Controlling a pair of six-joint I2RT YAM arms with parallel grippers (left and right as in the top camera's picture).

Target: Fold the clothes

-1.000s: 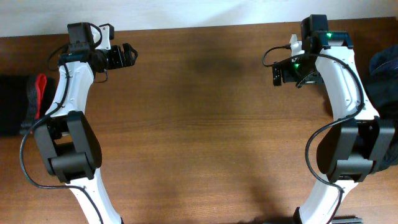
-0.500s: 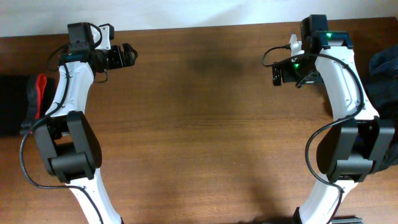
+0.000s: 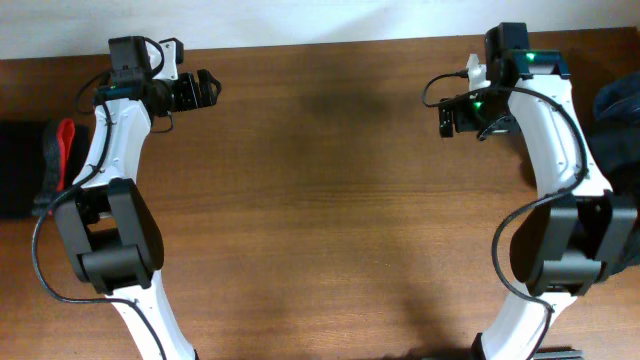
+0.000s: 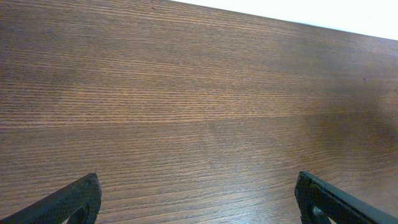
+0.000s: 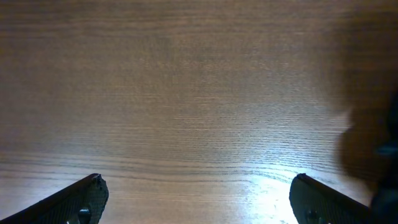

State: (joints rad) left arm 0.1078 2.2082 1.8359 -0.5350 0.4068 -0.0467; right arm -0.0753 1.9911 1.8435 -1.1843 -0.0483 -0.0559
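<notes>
The black pants (image 3: 25, 170) lie bunched at the table's far left edge in the overhead view, with a bright red inner edge (image 3: 64, 145) showing. My left gripper (image 3: 205, 88) is open and empty at the back left, to the right of the pants. My right gripper (image 3: 447, 118) is open and empty at the back right. In the left wrist view (image 4: 199, 199) and in the right wrist view (image 5: 196, 196) each gripper's fingers are spread wide over bare wood with nothing between them.
A heap of dark and blue denim garments (image 3: 620, 110) lies at the right edge behind the right arm. The brown wooden table (image 3: 320, 220) spans the view; a white wall runs behind its back edge.
</notes>
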